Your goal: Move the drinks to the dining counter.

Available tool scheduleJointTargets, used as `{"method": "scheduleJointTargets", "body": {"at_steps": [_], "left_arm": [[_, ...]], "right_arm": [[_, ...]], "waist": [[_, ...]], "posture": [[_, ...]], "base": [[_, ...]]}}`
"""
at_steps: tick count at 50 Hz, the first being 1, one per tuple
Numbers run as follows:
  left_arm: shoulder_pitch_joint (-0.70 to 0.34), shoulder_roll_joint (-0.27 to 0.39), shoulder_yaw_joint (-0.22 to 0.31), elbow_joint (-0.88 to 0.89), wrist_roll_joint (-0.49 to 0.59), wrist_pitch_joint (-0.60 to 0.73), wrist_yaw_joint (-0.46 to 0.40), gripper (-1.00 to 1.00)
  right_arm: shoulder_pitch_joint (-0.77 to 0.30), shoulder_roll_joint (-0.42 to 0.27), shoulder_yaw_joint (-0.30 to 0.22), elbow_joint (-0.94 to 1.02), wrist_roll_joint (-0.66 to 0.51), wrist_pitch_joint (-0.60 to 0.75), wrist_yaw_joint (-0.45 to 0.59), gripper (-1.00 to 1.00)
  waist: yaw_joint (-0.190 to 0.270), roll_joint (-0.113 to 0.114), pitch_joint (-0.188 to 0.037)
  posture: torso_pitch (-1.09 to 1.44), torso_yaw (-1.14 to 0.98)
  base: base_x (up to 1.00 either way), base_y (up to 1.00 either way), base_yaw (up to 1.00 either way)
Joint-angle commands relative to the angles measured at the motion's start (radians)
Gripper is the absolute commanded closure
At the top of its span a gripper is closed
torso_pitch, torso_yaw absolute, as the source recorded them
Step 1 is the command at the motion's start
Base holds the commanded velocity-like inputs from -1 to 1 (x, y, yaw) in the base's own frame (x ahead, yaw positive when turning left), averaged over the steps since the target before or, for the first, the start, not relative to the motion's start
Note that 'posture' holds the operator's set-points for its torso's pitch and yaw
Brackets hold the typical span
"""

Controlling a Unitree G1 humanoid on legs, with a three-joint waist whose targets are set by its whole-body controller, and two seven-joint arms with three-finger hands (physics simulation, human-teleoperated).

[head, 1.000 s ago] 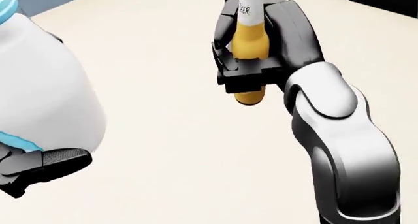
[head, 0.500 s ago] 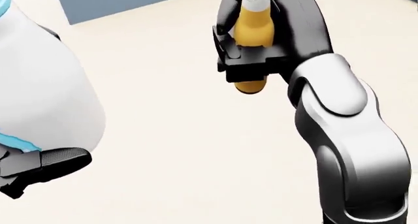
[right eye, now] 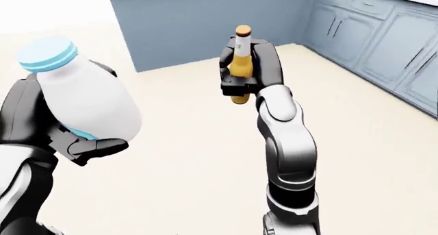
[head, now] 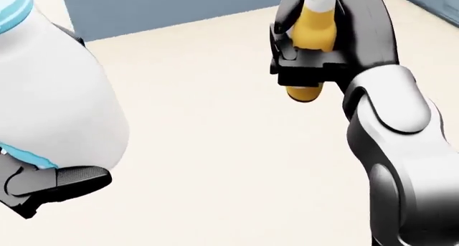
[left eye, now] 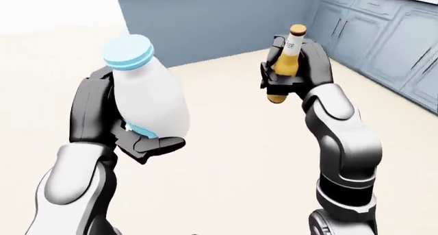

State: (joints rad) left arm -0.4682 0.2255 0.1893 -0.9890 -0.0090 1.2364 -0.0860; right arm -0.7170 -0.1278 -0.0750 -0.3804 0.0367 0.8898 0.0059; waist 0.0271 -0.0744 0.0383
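Note:
A white milk bottle [left eye: 149,96] with a light-blue cap is held upright at the left of the left-eye view, my left hand [left eye: 127,137] shut around its lower body. An amber beer bottle [left eye: 286,65] with a white neck label stands upright in my right hand [left eye: 291,75], whose fingers close round its middle, at the upper right of that view. In the head view the milk bottle [head: 50,95] fills the left side and the beer bottle [head: 314,31] sits at the top right. Both drinks hang in the air over the cream floor.
A blue-grey counter base [left eye: 212,24] with a white top crosses the top of the left-eye view. Blue-grey cabinets [left eye: 390,34] run down the right side. Cream floor [left eye: 226,158] spreads between them and below my arms.
The whole head view has shifted: the blue-grey counter base has come into the top, and the beer bottle and right hand sit further right and higher. Both hands keep their hold.

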Motion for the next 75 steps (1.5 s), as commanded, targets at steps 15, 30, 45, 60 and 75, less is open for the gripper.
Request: {"method": "scheduleJointTargets", "body": {"at_steps": [15, 30, 45, 60, 75], "left_arm": [[-0.050, 0.010, 0.010, -0.031, 0.023, 0.002, 0.010, 1.00], [-0.048, 0.013, 0.016, -0.024, 0.022, -0.010, 0.006, 1.00], [-0.055, 0.016, 0.010, -0.033, 0.026, 0.001, 0.007, 1.00], [-0.099, 0.028, 0.012, -0.037, 0.029, 0.041, -0.001, 1.00], [-0.113, 0.040, 0.039, -0.051, 0.011, 0.064, -0.002, 1.00]], "right_arm": [[-0.033, 0.001, 0.014, -0.049, 0.021, -0.041, 0.010, 1.00], [-0.036, -0.001, -0.012, -0.050, 0.053, -0.042, -0.019, 1.00], [-0.036, -0.020, -0.002, -0.061, 0.077, -0.041, -0.036, 1.00], [-0.070, -0.015, 0.009, -0.086, 0.053, -0.007, -0.017, 1.00], [-0.078, -0.003, 0.015, -0.104, 0.042, 0.003, 0.002, 1.00]], "waist": [[0.039, -0.009, -0.011], [-0.015, 0.169, -0.049], [-0.051, 0.069, -0.041], [0.090, 0.131, -0.015], [0.003, 0.033, 0.002]], "posture": [[0.00, 0.00], [0.00, 0.00], [0.00, 0.00], [0.00, 0.00], [0.00, 0.00]], "base": [[0.56, 0.00, 0.97], [0.41, 0.00, 0.59], [0.39, -0.43, -0.40], [0.86, -0.20, 0.00], [0.51, 0.14, 0.53]]}}
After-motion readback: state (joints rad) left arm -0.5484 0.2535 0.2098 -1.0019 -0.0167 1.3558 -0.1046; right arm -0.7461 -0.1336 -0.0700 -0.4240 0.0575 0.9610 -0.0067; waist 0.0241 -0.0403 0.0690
